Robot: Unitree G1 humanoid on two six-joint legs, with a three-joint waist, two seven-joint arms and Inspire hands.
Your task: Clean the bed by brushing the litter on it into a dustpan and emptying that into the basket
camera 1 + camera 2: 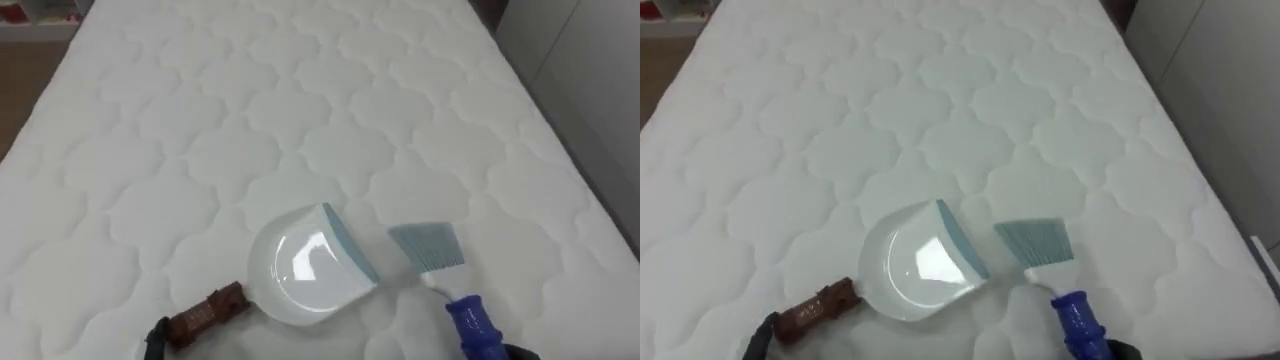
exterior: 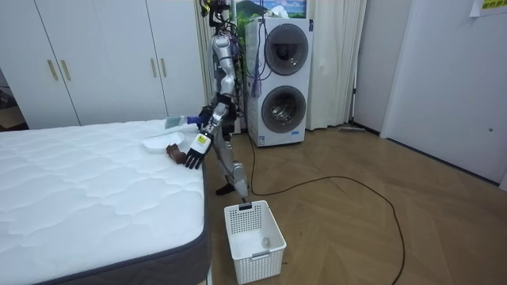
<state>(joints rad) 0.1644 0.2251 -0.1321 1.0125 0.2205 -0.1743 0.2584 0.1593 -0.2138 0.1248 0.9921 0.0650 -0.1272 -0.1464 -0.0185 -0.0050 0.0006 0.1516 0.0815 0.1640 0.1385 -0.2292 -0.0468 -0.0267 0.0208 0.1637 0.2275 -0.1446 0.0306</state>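
A white dustpan (image 1: 305,265) with a brown handle (image 1: 210,312) lies on the white quilted mattress (image 1: 300,100) near its front edge. My left hand (image 1: 156,338) is open at the end of that handle at the lower left. To the right of the pan, a brush (image 1: 430,248) with pale blue bristles rests its bristles on the mattress. Its blue handle (image 1: 470,322) runs down into my right hand (image 1: 522,352) at the bottom right. In the room view I stand at the bed's end, with my left hand (image 2: 196,150) and right hand (image 2: 208,116) over the mattress.
A white laundry basket (image 2: 253,241) stands on the wooden floor by the bed's corner. Behind me are two stacked washing machines (image 2: 281,79), and white wardrobes (image 2: 103,59) line the wall. The mattress stretches far ahead of the pan.
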